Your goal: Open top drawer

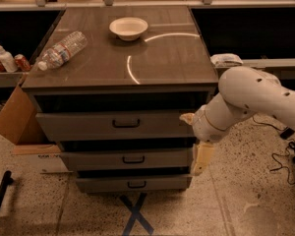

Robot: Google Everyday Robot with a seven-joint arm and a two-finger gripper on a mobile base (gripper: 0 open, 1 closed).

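Observation:
The top drawer is the widest of three grey drawers in the cabinet, with a small black bar handle at the middle of its front. Its front panel sits just under the cabinet top, with a dark gap above it. My gripper hangs at the end of the white arm, at the cabinet's right front corner. It is beside the right end of the middle drawer, well right of the top drawer's handle. It holds nothing that I can see.
A white bowl and a lying water bottle rest on the cabinet top. A cardboard box stands to the left. Cables lie on the floor at right. A blue tape cross marks the floor in front.

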